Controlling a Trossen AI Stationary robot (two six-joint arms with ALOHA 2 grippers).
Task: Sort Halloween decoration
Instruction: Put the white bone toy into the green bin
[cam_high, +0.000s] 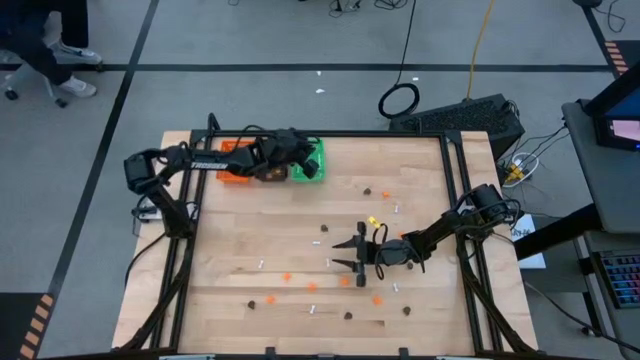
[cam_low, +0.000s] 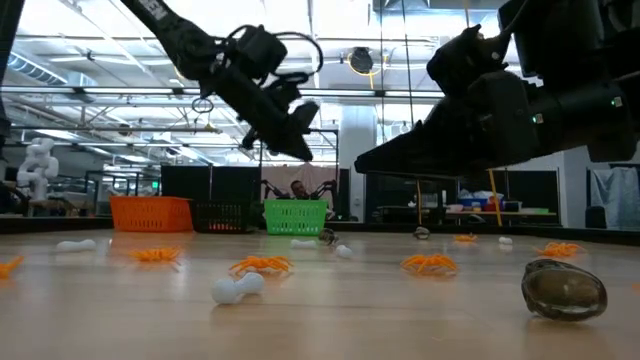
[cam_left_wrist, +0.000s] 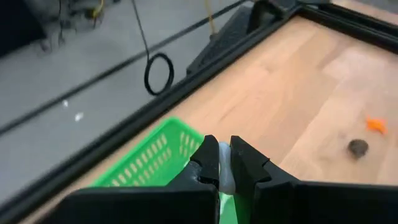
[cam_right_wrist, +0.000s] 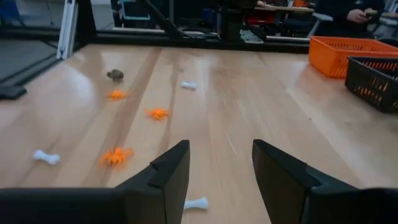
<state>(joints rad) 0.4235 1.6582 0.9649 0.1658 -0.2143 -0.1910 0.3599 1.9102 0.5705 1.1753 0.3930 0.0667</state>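
Left gripper (cam_left_wrist: 224, 163) of yours hovers over the green plastic mesh tray (cam_left_wrist: 149, 163) at the wooden table (cam_high: 290, 240) edge, pinching a small white stick (cam_left_wrist: 226, 167); next, release it inside. Right gripper (cam_right_wrist: 219, 168) waits half-open above another white stick (cam_right_wrist: 196, 203).

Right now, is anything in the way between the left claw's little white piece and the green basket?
Nothing visible. The left claw is shut on a white piece above the green basket, with only open air showing between them.
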